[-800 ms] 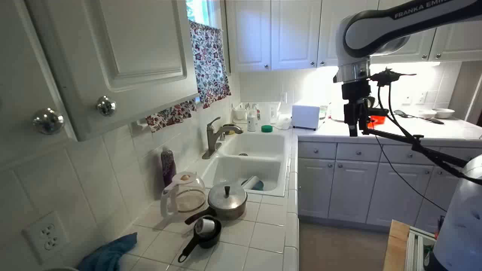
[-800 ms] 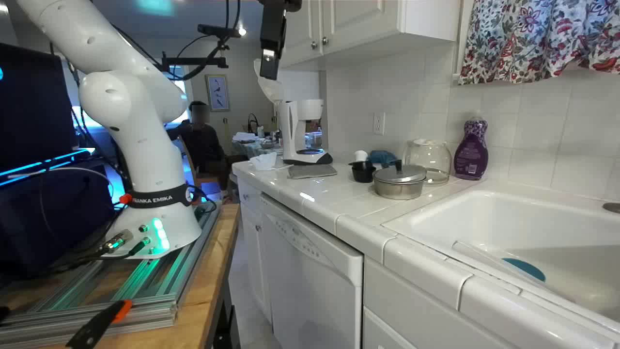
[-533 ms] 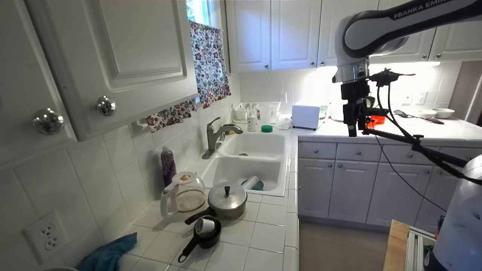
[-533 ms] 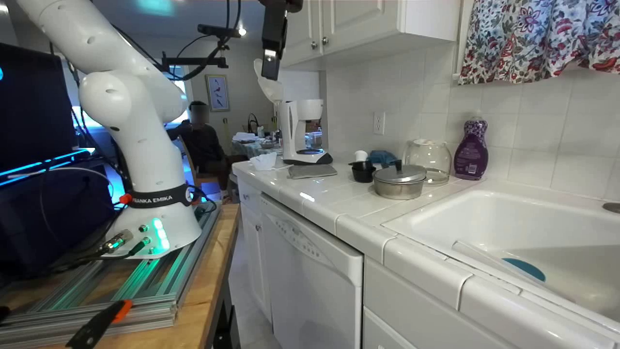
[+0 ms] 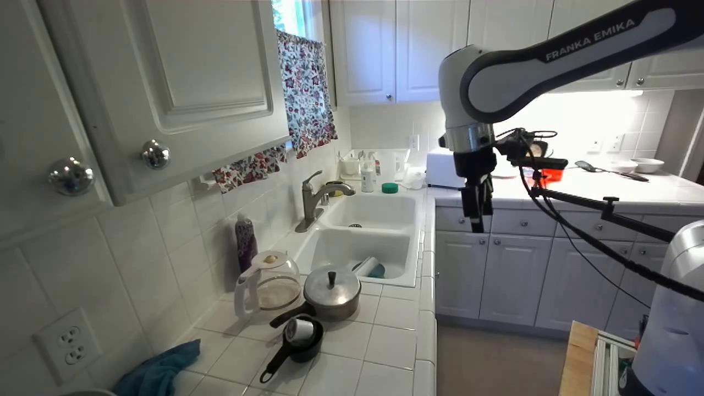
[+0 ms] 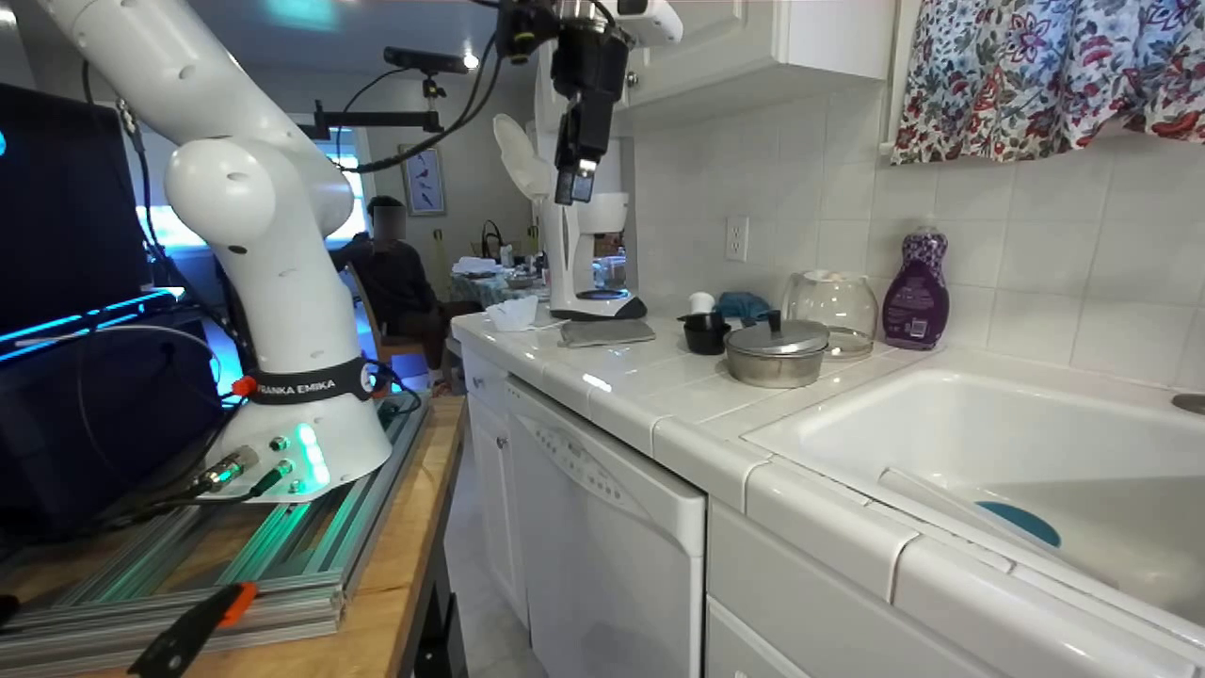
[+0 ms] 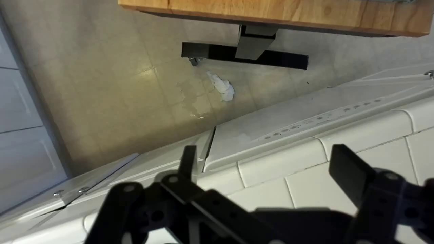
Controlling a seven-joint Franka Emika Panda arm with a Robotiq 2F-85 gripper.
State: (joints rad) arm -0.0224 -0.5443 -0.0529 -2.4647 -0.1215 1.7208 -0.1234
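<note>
My gripper (image 7: 264, 150) stands wide open in the wrist view, with nothing between its black fingers (image 7: 349, 173); white counter tiles show behind them. In an exterior view the gripper (image 5: 478, 223) hangs in the air, pointing down and touching nothing. Seen from another side, the gripper (image 6: 575, 188) appears in front of the white coffee maker (image 6: 588, 221). On the counter sit a lidded metal pot (image 5: 333, 289), a glass carafe (image 5: 280, 289) and a small black pan (image 5: 309, 352) with a white cup (image 5: 298, 330) in it.
Beside the pot is a white double sink (image 5: 330, 247) with a teal item (image 5: 377, 270) inside. A purple bottle (image 6: 916, 292) and a blue cloth (image 5: 159, 368) lie along the wall side. Upper cabinets (image 6: 706, 47) and a faucet (image 5: 311, 203) stand near.
My arm has swung over the last half second: the gripper is lower, farther left in one exterior picture and farther right in the other. The counter objects have not moved.
</note>
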